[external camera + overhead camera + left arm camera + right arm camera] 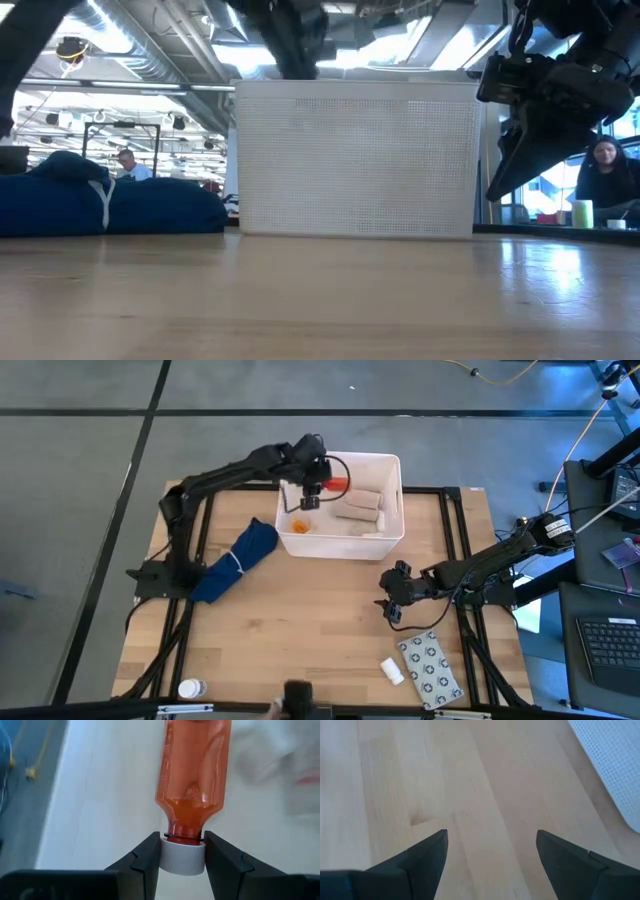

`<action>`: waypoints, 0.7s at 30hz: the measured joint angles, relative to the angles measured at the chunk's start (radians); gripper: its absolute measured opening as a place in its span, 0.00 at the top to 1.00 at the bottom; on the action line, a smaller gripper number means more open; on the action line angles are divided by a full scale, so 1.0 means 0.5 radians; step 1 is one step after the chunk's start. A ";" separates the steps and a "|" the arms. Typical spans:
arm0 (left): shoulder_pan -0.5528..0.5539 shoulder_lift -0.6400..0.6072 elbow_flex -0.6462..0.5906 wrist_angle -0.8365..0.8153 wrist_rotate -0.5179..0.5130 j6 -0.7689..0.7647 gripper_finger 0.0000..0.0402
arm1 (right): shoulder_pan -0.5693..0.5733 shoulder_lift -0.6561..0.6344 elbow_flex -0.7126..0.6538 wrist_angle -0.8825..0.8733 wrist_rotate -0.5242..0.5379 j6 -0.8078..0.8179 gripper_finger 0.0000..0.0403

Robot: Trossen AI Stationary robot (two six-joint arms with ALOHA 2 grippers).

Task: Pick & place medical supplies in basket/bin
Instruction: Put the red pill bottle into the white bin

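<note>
Clamped by its white cap in the left claw [182,862], the red bottle [194,775] hangs over the white bin [388,535], ready for dropping; the right claw [490,855] waits spread above the surface [470,785].

The surface [470,795] is pale wood, smooth, with fine grain. The bin [355,160] is white plastic, its wall a fine mesh. The bottle [192,775] is clear orange-red plastic, glossy, with a matt white cap [182,857]. At the bin's 8 o'clock, the cloth [235,560] is soft blue fabric
</note>
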 joint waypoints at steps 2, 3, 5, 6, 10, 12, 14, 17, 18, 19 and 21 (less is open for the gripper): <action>0.057 0.092 0.000 -0.030 -0.041 0.000 0.69 | 0.000 0.000 0.000 -0.002 0.000 -0.001 0.25; 0.077 0.136 -0.002 -0.063 -0.058 -0.001 0.69 | 0.000 0.000 0.000 -0.002 -0.001 -0.003 0.25; 0.096 0.211 -0.002 -0.070 -0.071 -0.001 0.69 | 0.000 0.000 0.000 -0.011 0.002 -0.003 0.25; 0.102 0.243 -0.002 -0.086 -0.071 -0.002 0.69 | 0.000 0.001 0.000 -0.012 0.003 -0.004 0.25; 0.101 0.373 -0.002 -0.114 -0.149 0.000 0.69 | 0.000 0.000 0.000 -0.010 0.003 -0.004 0.25; 0.102 0.423 -0.002 -0.139 -0.260 0.002 0.68 | 0.000 0.000 0.000 -0.008 0.003 -0.001 0.25; 0.102 0.461 -0.002 -0.185 -0.355 0.002 0.68 | 0.000 0.000 0.000 -0.007 0.003 -0.001 0.25; 0.102 0.518 -0.002 -0.246 -0.422 -0.004 0.68 | 0.000 0.000 0.000 -0.008 0.002 0.000 0.25; 0.103 0.528 -0.002 -0.261 -0.421 -0.017 0.68 | 0.000 0.000 0.000 -0.008 0.002 -0.001 0.25; 0.103 0.534 -0.002 -0.263 -0.421 -0.028 0.68 | 0.000 0.000 0.000 -0.009 0.002 -0.001 0.25; 0.103 0.541 -0.001 -0.255 -0.421 -0.038 0.67 | 0.000 0.000 0.000 -0.009 0.002 -0.001 0.25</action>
